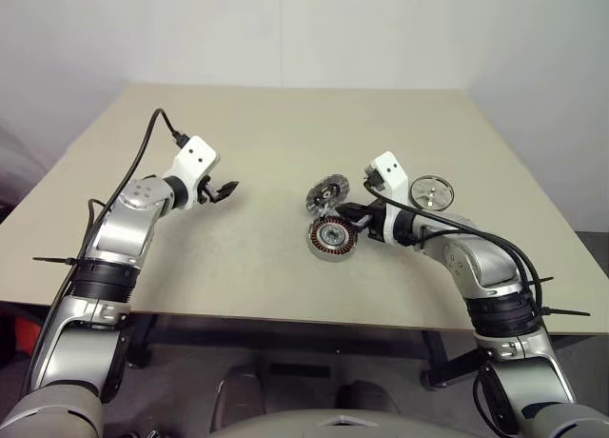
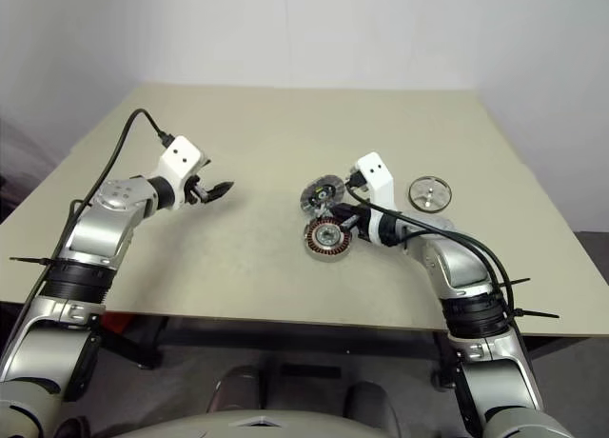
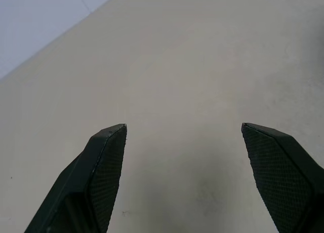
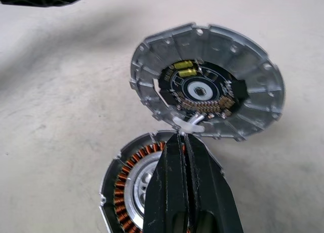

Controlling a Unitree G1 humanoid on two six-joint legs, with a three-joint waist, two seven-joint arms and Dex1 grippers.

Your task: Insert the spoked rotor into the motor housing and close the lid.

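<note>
The motor housing (image 1: 331, 235), a round ring of copper windings around a silver hub, lies flat on the table's middle. Behind it leans the lid (image 1: 326, 192), a silver ribbed disc with a dark circuit board (image 4: 201, 87) inside, tilted up on its edge. A white wire (image 4: 188, 124) joins lid and housing. My right gripper (image 4: 185, 138) is shut, its fingers pressed together over the housing's rim, tips at that wire. The spoked rotor (image 1: 432, 190), a flat silver wheel, rests to the right of my right hand. My left gripper (image 1: 224, 190) hovers open and empty over bare table at the left.
The beige table (image 1: 285, 124) has free room behind and to the left of the parts. Its front edge (image 1: 285, 316) runs close below both forearms. A black cable (image 1: 457, 224) loops along my right arm.
</note>
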